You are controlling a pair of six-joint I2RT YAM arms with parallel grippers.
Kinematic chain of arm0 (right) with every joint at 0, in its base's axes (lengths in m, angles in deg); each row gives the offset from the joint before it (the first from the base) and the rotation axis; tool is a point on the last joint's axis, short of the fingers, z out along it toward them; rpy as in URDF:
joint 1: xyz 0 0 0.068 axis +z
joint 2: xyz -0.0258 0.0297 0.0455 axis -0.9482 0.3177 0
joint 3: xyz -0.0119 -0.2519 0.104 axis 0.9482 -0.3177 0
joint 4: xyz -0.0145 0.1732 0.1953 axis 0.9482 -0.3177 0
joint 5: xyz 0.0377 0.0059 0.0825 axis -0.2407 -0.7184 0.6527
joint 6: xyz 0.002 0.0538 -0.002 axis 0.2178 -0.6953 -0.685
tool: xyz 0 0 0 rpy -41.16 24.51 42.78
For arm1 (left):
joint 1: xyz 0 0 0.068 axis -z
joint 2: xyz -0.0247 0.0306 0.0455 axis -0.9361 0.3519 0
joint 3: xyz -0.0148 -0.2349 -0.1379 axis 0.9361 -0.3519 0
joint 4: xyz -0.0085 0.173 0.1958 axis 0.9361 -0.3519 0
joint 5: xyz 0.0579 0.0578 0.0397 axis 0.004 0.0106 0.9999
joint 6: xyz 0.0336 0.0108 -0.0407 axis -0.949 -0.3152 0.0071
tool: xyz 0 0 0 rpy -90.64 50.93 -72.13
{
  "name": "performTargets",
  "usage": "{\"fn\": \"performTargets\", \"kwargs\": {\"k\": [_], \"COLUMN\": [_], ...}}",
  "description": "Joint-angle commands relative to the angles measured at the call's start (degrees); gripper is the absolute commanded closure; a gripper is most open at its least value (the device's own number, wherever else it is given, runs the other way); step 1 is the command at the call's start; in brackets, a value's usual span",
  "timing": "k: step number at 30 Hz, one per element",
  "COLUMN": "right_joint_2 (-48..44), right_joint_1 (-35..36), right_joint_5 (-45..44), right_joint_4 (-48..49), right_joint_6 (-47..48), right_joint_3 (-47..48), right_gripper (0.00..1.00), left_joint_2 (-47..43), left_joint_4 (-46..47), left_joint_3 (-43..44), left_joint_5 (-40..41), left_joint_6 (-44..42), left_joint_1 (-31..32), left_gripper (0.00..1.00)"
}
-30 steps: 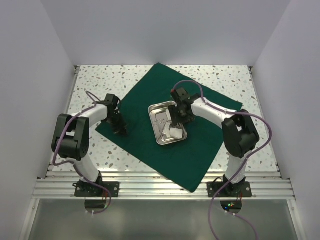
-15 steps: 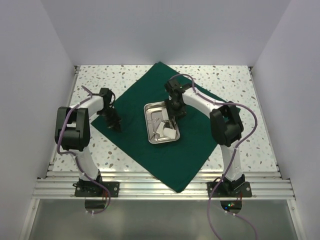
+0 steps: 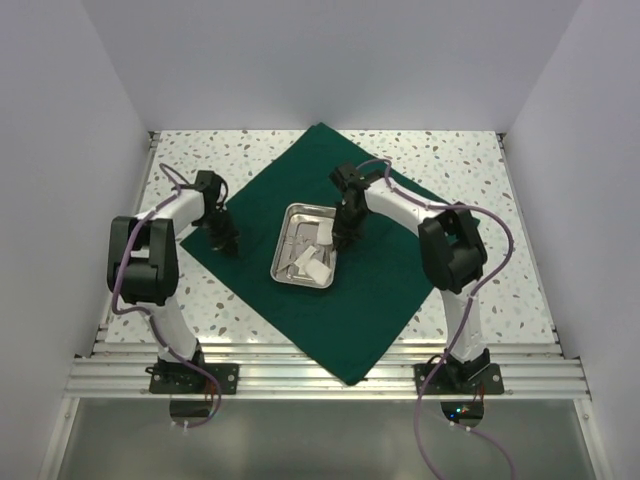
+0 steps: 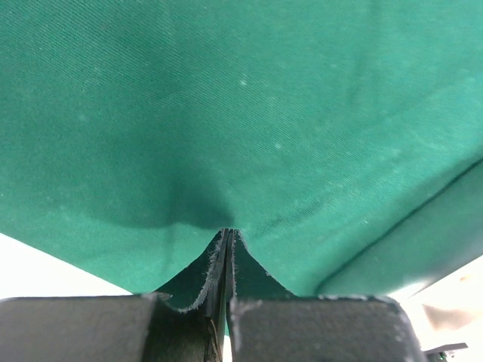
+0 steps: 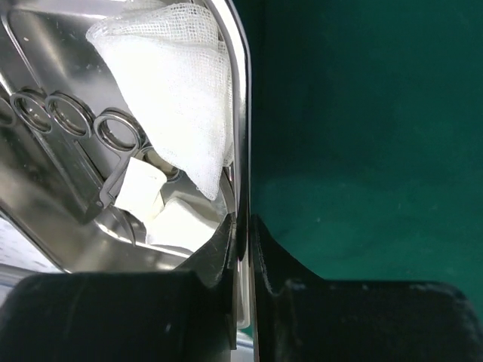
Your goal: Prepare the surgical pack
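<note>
On the speckled surface (image 3: 450, 160), seen from above, the dark green drape (image 3: 380, 290) lies flat as a diamond, with a rectangular steel tray (image 3: 279, 250) at its middle. The left wrist view shows the left jaws pinching the drape's puckered twill edge. In the right wrist view the right jaws clamp the tray's thin shiny rim, beside white mesh gauze (image 5: 173, 83) and ringed scissor handles (image 5: 117, 132).

Dark green drape (image 4: 249, 113), its fold pinched in the closed left tool (image 4: 226, 260).
</note>
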Motion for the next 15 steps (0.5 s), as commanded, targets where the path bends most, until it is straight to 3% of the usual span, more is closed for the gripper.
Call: {"fn": "performTargets", "kwargs": {"k": [1,11,15], "right_joint_2": [-5.1,-10.0,-11.2], "right_joint_1": [-0.4,-1.0,-0.5], "right_joint_5": [-1.2,-6.6,-7.1], "right_joint_4": [-1.4,-1.4,3.4], "right_joint_6": [-15.9,-42.0,-52.7], "right_joint_3": [-5.1,-13.0,-15.5], "right_gripper": [1.0,1.0,1.0], "left_joint_2": [-3.8,-7.8,-9.1], "left_joint_4": [2.1,3.2,3.4], "left_joint_3": [-0.3,-2.8,-3.6], "left_joint_5": [-1.8,-4.1,-4.9], "left_joint_6": [-1.3,-1.5,-1.3], "left_joint_1": [-0.6,-0.2,0.8], "left_gripper": [0.97,0.97,0.97]}}
